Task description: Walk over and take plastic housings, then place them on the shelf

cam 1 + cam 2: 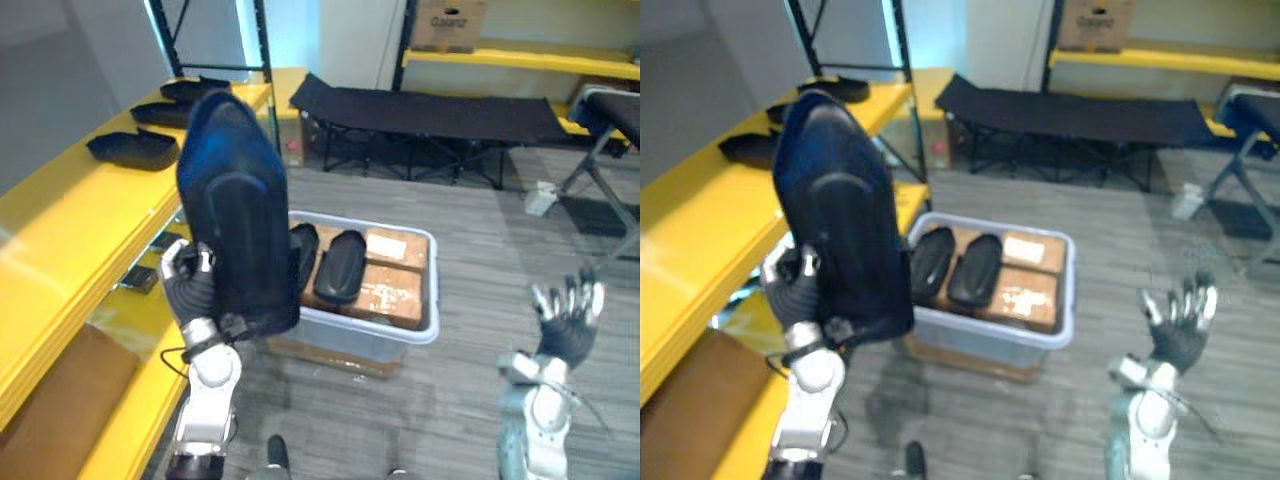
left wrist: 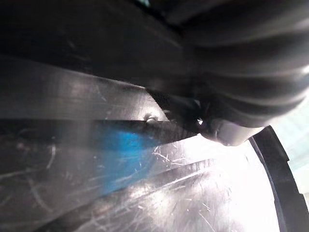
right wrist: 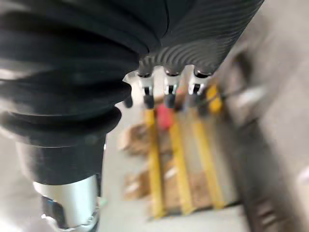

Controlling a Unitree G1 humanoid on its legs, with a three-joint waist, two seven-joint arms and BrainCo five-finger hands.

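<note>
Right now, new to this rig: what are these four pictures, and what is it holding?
It is a two-armed walking robot. The two wide pictures come from its head, looking down; the two close ones from its wrists. The left hand has its fingers round a large black housing, upright beside the yellow shelf, where three more housings lie. The right hand is raised, open, empty. On the floor ahead, a pale bin holds two housings on cardboard boxes.
</note>
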